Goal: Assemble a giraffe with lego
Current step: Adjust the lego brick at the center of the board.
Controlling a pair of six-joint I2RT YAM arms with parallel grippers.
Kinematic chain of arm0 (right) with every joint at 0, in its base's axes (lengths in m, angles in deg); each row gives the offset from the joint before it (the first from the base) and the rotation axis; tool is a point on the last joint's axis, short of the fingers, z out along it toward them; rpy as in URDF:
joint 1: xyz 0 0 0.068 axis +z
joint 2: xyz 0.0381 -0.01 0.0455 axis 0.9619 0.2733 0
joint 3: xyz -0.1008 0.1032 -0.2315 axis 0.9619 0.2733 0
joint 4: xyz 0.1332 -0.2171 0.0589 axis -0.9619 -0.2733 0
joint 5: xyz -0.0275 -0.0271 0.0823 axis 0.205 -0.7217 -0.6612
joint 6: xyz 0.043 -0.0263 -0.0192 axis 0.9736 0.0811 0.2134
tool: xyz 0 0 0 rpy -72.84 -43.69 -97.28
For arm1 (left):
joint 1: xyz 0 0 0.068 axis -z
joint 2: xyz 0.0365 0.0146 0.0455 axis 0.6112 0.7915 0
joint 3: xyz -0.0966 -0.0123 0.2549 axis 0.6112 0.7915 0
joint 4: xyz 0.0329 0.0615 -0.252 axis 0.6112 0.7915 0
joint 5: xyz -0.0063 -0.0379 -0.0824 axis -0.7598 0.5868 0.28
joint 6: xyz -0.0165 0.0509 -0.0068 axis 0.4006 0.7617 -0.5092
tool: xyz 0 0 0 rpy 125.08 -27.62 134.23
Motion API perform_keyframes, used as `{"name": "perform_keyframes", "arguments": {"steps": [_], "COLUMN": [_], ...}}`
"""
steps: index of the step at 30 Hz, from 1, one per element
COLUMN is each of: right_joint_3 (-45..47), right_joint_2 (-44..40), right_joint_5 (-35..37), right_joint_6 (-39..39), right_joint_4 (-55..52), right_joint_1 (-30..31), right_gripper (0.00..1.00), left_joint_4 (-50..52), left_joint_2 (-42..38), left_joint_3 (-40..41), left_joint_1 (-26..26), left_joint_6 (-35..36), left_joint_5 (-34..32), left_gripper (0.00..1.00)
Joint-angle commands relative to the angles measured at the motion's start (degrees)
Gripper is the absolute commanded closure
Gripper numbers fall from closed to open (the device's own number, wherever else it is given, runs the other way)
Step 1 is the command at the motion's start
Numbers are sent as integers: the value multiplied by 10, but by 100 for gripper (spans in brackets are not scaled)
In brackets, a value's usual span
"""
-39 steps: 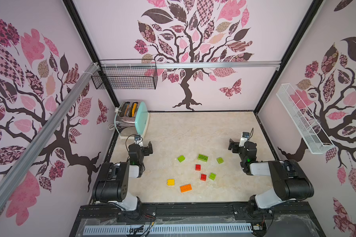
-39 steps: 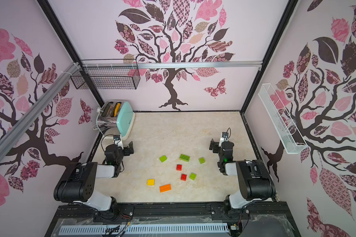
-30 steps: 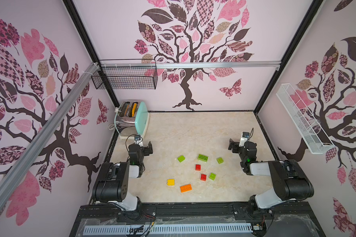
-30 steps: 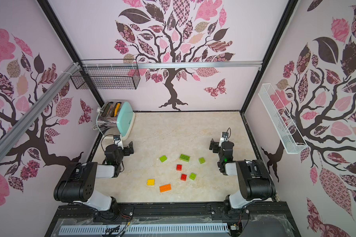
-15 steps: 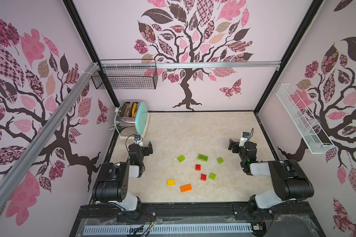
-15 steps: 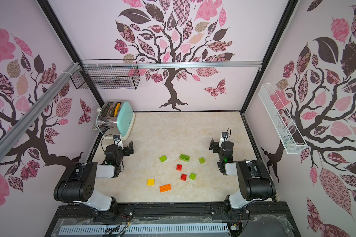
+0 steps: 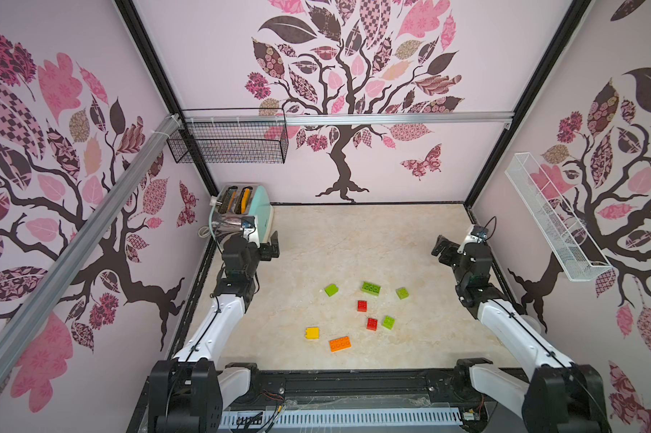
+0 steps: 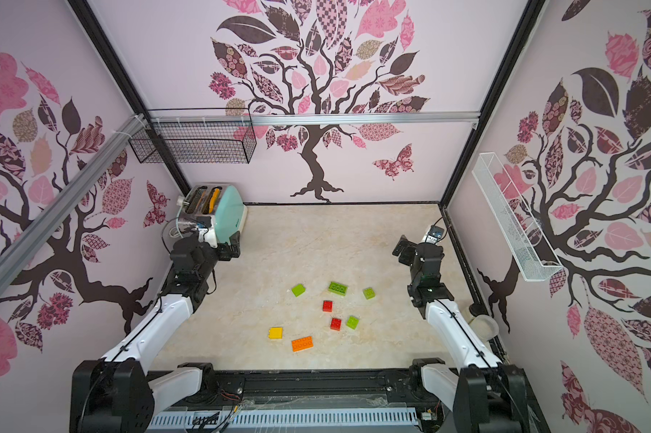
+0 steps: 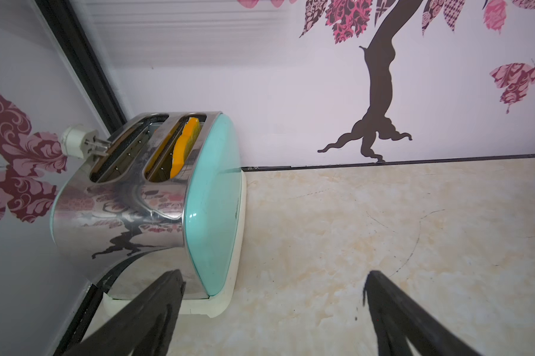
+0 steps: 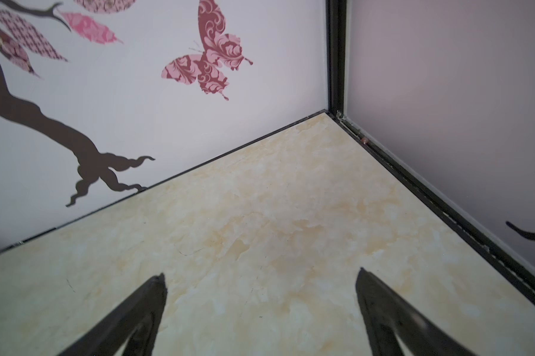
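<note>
Top view: orange brick [image 7: 340, 343] flat, long axis left-right; left hand [image 9: 274, 274], right hand [image 10: 260, 272] spread, empty.

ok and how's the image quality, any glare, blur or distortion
In both top views, wide-angle stretch splays the walls, but light is even and the lego looks sharp with faint shadows. In the left wrist view, the toaster chrome mirrors the walls, and the left gripper is dark and soft-edged. In the right wrist view, the right gripper is blurred likewise.

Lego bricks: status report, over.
Left gripper open, empty, near mint-green metal toaster. Right gripper open, empty. Eight small studded plastic bricks loose, none joined. Nothing blocking.
</note>
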Motion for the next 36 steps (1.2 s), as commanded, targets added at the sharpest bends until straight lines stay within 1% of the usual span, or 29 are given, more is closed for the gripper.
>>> {"name": "perform_keyframes", "arguments": {"steps": [1,4,7,8,10,12,13,16,18,20,23,27,29,31,33,36], "right_joint_3": [-34,-43,-46,-54,-63,-59,-56,-49,-42,-32,-41,-65,-92,-122,-141,-174], "right_joint_2": [-53,-81,-81,-75,-59,-44,-37,-15,-1,16,66,141,185,220,250,297], "right_joint_5": [-14,-90,-171,-199,-245,-299,-315,-325,-308,-294,-286,-313,-326,-334,-347,-357], "right_joint_6": [122,116,98,91,89,87,88,94,101,107,108,96,77,59,52,46], "right_joint_4": [-204,-253,-271,-282,-305,-301,-296,-288,-285,-261,-239,-209,-213,-226,-220,-222], "right_joint_1": [-1,-2,-1,-1,-1,0,2,30,69,107,143,162,165,166,169,181], "right_gripper": [0,1,0,1,1,4,5,6,6,7,7,10,12,12,13,15], "left_joint_4": [236,315,406,435,432,409,397,359,353,349,336,329,327,330,331,328], "left_joint_2": [-37,-81,-108,-114,-134,-153,-157,-154,-150,-146,-138,-137,-137,-136,-139,-139], "left_joint_3": [-47,-68,-94,-102,-88,-59,-45,-5,3,7,14,20,23,22,21,21], "left_joint_1": [1,3,3,3,0,-16,-21,-39,-40,-39,-38,-29,-29,-29,-27,-28], "left_joint_6": [-12,-29,2,10,3,5,6,11,20,23,11,9,13,15,16,15], "left_joint_5": [10,25,93,100,105,126,129,141,138,140,163,171,173,164,159,169], "left_gripper": [2,2,2,2,2,2,2,2,2,2,2,2,2,2,2,2]}}
